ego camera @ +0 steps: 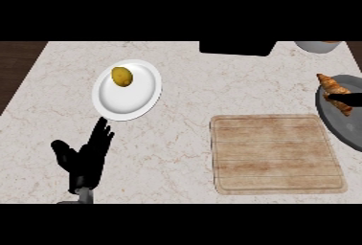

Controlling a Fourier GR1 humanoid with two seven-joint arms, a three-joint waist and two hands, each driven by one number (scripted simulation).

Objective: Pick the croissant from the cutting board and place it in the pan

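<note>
- The cutting board (278, 154) is a pale, worn wooden slab, rectangular with rounded corners and a shallow groove running inside its edge; faint streaks cross its grain.
- It lies flat on a counter (191, 86) of light, speckled stone with thin veins.
- The croissant (333, 92) is a golden-brown, ridged crescent lying up and to the right of the board, on the rim and inner wall of the pan (338, 120).
- The pan is grey and round, smooth inside, just off the board's right edge; the frame's right side cuts most of it away.
- The right hand (348, 98) shows only as a black sliver crossing the croissant from the right edge; whether its fingers close on the pastry cannot be made out.
- The left hand (86, 153) sits well to the left of the board, black, with fingers straight and spread upward, holding nothing.
- A glossy white plate (139, 100) lies up and left of the board, with a smooth yellow-brown potato (122, 76) on it.
- Above the board, a flat black shape (237, 47) is cut off by the top.
- Above the pan, a grey round vessel (318, 46) is also cut off there, its contents unclear.
</note>
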